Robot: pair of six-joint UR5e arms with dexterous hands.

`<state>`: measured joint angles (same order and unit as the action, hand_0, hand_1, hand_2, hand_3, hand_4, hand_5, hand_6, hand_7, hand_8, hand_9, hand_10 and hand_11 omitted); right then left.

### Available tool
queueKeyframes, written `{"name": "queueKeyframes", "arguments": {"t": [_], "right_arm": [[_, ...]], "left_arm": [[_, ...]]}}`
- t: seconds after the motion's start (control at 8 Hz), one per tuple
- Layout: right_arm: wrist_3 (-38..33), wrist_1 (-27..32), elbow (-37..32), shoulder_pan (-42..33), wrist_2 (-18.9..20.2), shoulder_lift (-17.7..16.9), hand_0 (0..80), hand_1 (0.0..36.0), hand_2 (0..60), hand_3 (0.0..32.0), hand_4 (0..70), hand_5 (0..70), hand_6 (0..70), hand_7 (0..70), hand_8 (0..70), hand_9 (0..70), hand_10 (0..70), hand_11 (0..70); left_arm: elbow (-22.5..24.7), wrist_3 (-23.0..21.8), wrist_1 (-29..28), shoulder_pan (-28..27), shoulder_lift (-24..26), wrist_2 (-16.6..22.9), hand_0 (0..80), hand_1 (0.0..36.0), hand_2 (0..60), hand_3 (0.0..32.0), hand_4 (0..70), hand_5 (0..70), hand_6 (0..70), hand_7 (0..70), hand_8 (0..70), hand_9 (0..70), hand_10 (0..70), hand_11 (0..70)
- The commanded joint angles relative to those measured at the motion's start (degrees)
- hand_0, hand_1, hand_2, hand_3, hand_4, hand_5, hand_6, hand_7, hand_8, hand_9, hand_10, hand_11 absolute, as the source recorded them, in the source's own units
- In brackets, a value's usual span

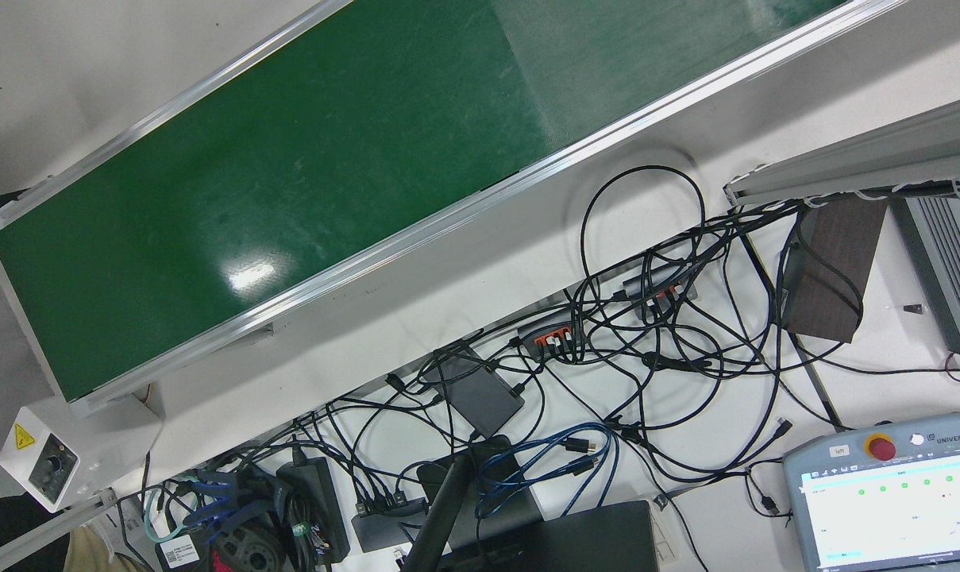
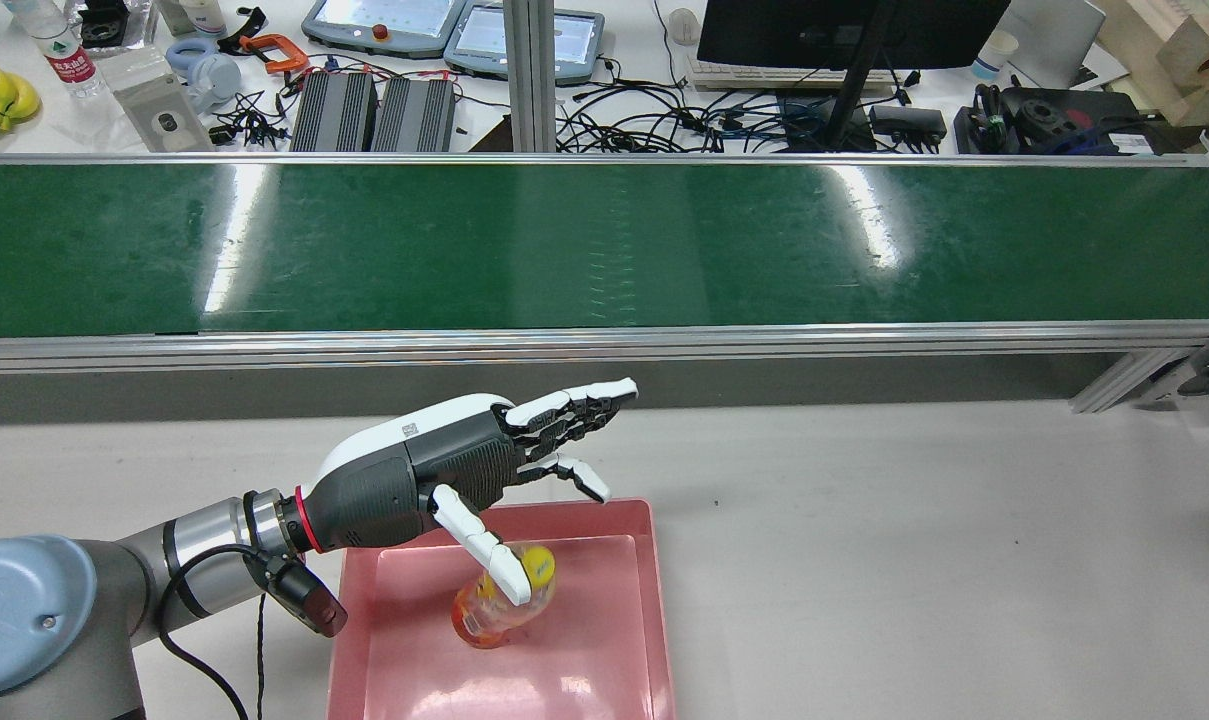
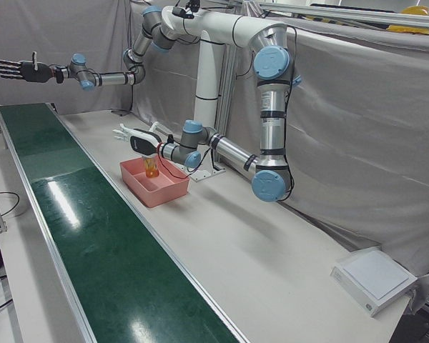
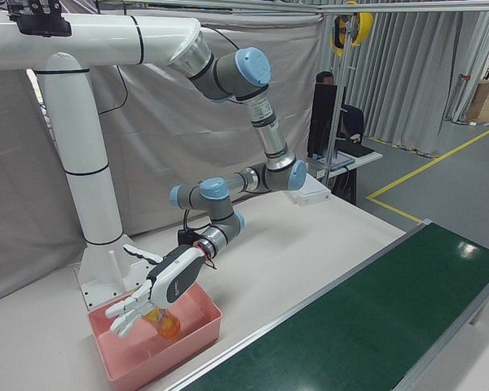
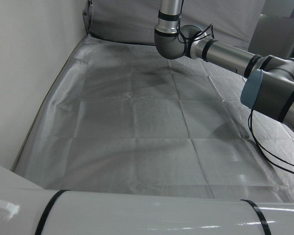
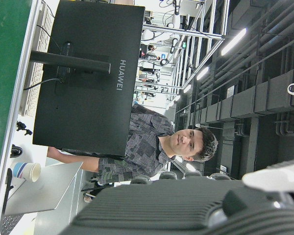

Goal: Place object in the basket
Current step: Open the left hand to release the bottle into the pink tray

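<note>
A small bottle [image 2: 479,615] of orange liquid with a yellow cap stands slightly tilted inside the pink basket [image 2: 584,512]. My left hand [image 2: 444,470] hovers just above it, fingers stretched out toward the belt. It is open, and its thumb crosses in front of the cap in the rear view. The left-front view shows the same hand [image 3: 137,140], bottle [image 3: 151,168] and basket [image 3: 161,191]. So does the right-front view: hand [image 4: 159,289], bottle [image 4: 166,325], basket [image 4: 163,358]. My right hand [image 3: 14,69] is raised high past the belt's far end, fingers spread and empty.
The long green conveyor belt [image 2: 604,250] runs along the table's far side behind an aluminium rail. A white flat box [image 3: 375,280] lies at the table's near end. Beyond the belt are cables, a monitor [image 6: 88,73] and a teach pendant [image 1: 892,492].
</note>
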<state>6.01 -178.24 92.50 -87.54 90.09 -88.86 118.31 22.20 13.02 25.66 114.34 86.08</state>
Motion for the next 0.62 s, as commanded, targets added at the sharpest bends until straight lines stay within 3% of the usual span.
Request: {"name": "queueKeyframes", "arguments": {"t": [0.0,0.25,0.5], "right_arm": [[-0.03,0.00,-0.04,0.00,0.00,0.00,0.0,0.0,0.0,0.0,0.0,0.0,0.0,0.0,0.0,0.0,0.0,0.0],[-0.03,-0.09,0.05,0.00,0.00,0.00,0.0,0.0,0.0,0.0,0.0,0.0,0.0,0.0,0.0,0.0,0.0,0.0],[-0.03,0.00,0.05,0.00,0.00,0.00,0.0,0.0,0.0,0.0,0.0,0.0,0.0,0.0,0.0,0.0,0.0,0.0]], "left_arm": [[-0.01,-0.05,-0.01,0.00,0.01,0.06,57.3,8.2,0.0,0.8,0.0,0.0,0.0,2.6,0.0,0.0,0.0,0.0],[0.16,-0.74,0.08,0.52,0.01,0.40,56.3,7.7,0.0,1.0,0.0,0.0,0.0,2.0,0.0,0.0,0.0,0.0],[0.08,-6.00,0.08,2.53,-0.08,1.29,56.5,7.7,0.0,0.0,0.0,0.0,0.0,2.8,0.0,0.0,0.0,0.0]]}}
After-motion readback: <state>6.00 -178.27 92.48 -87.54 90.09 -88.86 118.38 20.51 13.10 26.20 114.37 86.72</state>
